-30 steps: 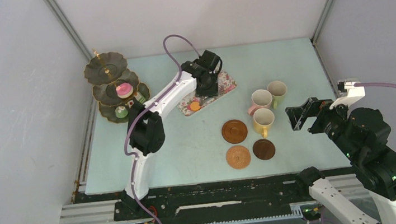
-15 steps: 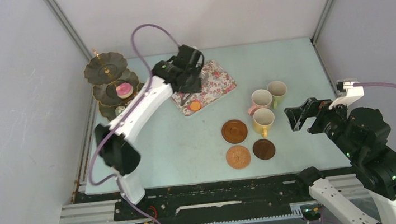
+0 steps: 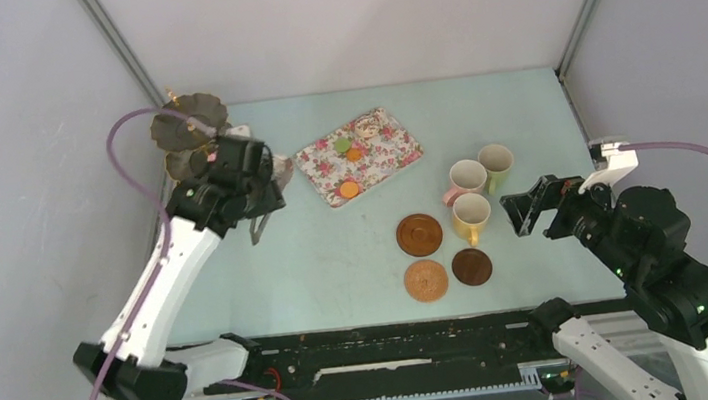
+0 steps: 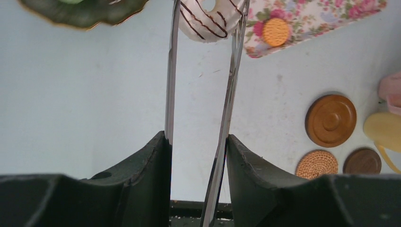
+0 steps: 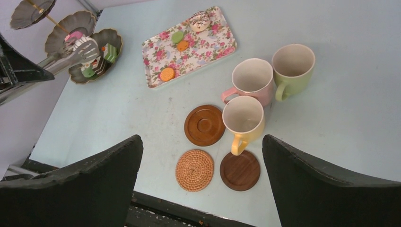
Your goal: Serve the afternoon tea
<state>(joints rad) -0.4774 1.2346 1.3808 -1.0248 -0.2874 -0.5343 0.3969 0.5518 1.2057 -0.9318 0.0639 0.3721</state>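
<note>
One donut in my tongs, left tool clamped on them, right by the stand; right tool hangs wide apart. Next I set it down there gently.

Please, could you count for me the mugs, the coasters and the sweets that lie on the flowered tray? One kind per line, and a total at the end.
Mugs: 3
Coasters: 3
Sweets on the flowered tray: 4
Total: 10
</note>
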